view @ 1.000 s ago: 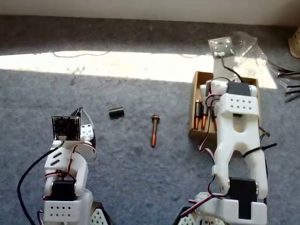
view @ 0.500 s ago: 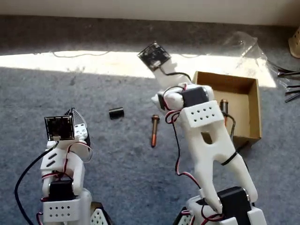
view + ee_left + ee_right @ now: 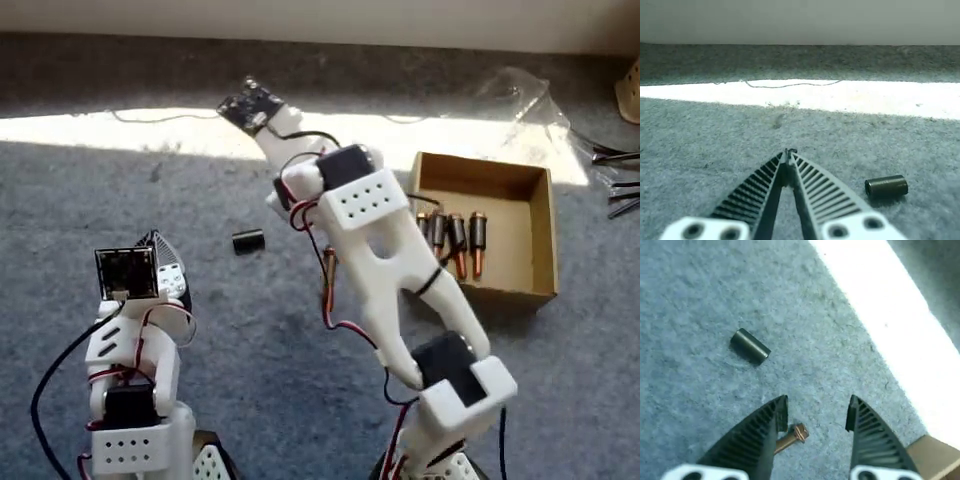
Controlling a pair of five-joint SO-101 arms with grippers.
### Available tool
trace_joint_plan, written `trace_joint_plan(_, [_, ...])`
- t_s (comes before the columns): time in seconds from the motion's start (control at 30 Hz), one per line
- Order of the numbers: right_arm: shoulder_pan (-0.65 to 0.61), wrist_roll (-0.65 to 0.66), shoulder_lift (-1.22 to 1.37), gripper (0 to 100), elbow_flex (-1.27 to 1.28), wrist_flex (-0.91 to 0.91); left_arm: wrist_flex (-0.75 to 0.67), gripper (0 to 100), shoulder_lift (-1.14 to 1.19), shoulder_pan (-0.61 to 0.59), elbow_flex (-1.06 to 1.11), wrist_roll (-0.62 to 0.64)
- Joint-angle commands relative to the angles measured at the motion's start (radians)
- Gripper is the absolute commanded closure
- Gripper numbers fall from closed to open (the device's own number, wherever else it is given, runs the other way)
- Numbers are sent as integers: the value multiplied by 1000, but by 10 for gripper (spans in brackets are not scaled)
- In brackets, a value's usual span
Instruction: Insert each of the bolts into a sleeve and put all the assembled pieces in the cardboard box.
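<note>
The loose bolt (image 3: 792, 436) lies on the grey carpet (image 3: 300, 400) right beneath the right gripper (image 3: 817, 407). Its flanged head pokes out just beside the inner edge of one finger, and the shank runs back underneath that finger. The gripper hangs over it with its jaws about half open and nothing between them.

A short way beyond its fingertips the black sleeve (image 3: 750, 346) lies on its side, apart from the bolt.

The left gripper (image 3: 788, 155) sits well above the carpet with its ribbed fingers pressed together on nothing. From there the sleeve rests off to one side, near but not touching.

The cardboard box (image 3: 545, 225) stands well away from both grippers, on the far side of the right arm's white forearm. Four assembled pieces (image 3: 450, 235) lie side by side in it, dark sleeves on coppery bolts, toward the wall nearest that arm.

Ahead of both grippers a bright strip of sunlight (image 3: 120, 130) crosses the carpet. A crumpled clear plastic bag (image 3: 515, 90) lies beyond the box.
</note>
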Motion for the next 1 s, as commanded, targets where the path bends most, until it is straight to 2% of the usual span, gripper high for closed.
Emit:
trace_joint_plan(0.0, [-62,86,130,826,-263,94,0,983,-12,-76,-5,2])
trace_joint_plan(0.33, [-116,276,596,824,-786,252,3,983,-12,-148,-4,3])
trace_joint_plan(0.7, [-117,592,894,824,-1113,423,0,983,-12,-183,-2,3])
trace_joint_plan(0.97, [-131,621,1035,824,-1260,420,0,983,-12,-186,-2,3])
